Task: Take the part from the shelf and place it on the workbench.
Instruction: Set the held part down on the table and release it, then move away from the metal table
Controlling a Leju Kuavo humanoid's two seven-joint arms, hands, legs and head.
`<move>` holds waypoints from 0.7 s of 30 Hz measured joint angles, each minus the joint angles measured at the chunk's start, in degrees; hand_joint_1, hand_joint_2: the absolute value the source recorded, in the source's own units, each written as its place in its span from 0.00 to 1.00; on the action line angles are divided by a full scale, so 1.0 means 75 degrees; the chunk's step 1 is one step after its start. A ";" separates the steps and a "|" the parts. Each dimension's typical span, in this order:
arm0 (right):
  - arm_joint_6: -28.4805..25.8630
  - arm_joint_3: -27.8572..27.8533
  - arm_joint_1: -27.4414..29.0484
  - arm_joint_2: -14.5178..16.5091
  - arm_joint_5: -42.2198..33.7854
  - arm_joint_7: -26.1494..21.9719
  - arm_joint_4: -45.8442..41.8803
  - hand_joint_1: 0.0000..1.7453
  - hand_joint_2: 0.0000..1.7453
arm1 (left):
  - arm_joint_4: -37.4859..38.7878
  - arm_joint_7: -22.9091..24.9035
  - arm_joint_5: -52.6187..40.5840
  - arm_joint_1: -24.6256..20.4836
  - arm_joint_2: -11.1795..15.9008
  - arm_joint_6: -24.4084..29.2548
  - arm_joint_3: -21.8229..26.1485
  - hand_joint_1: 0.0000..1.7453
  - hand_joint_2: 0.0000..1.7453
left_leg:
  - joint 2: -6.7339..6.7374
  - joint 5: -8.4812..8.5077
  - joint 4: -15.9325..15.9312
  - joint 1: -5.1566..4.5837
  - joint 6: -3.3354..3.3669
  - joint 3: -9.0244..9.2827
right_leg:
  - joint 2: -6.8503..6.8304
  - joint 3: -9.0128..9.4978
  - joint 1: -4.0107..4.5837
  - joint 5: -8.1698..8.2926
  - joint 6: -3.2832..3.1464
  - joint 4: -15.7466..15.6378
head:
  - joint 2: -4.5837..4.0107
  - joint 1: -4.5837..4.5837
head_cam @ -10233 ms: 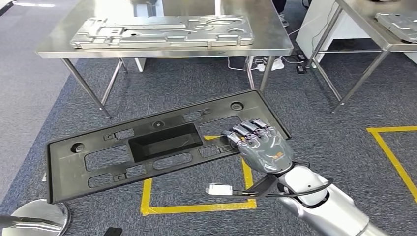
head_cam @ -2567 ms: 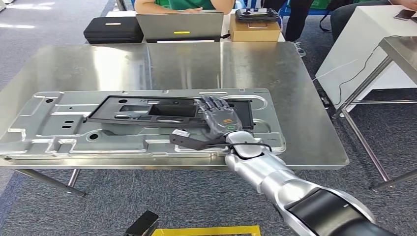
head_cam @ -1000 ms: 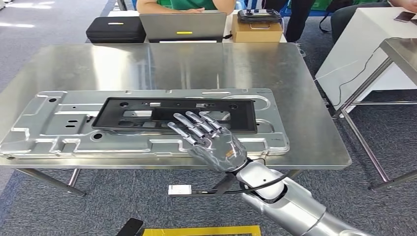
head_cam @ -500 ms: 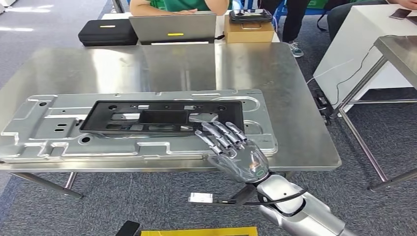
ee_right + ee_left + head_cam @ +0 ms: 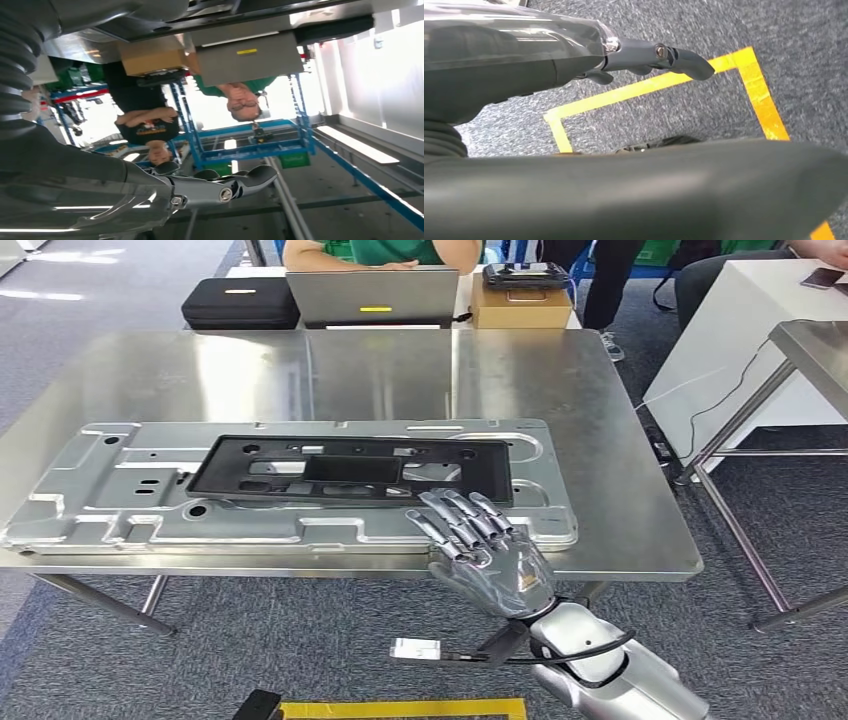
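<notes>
The black plastic part (image 5: 350,470), a long flat frame with cut-outs, lies flat on a silver stamped metal panel (image 5: 110,510) on the steel workbench (image 5: 400,365). My right hand (image 5: 485,555) hovers open at the bench's near edge, fingers spread and pointing at the part's near right corner, not touching it. Its outstretched fingers (image 5: 220,187) hold nothing in the right wrist view. My left hand (image 5: 654,57) hangs low over the carpet with fingers extended and nothing in them.
At the bench's far edge stand a laptop (image 5: 372,295), a black case (image 5: 240,302) and a cardboard box (image 5: 520,305), with people seated behind. A second steel table (image 5: 810,350) stands at the right. Yellow floor tape (image 5: 400,708) runs below the bench.
My right hand has let go of the part, which now lies flat on the panel, and has drawn back to the bench's near edge. The view shifted slightly.
</notes>
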 joint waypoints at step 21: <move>-0.0174 -0.0193 0.0483 -0.0125 0.0012 -0.0017 -0.0149 0.00 1.00 | 0.0000 0.0076 -0.0012 0.0009 0.0008 0.0003 0.0000 0.00 0.00 | 0.0094 -0.0784 0.1924 0.0063 -0.0310 -0.1154 | -0.0063 0.0474 0.0045 -0.0142 -0.0318 -0.0327 | 0.0000 -0.0004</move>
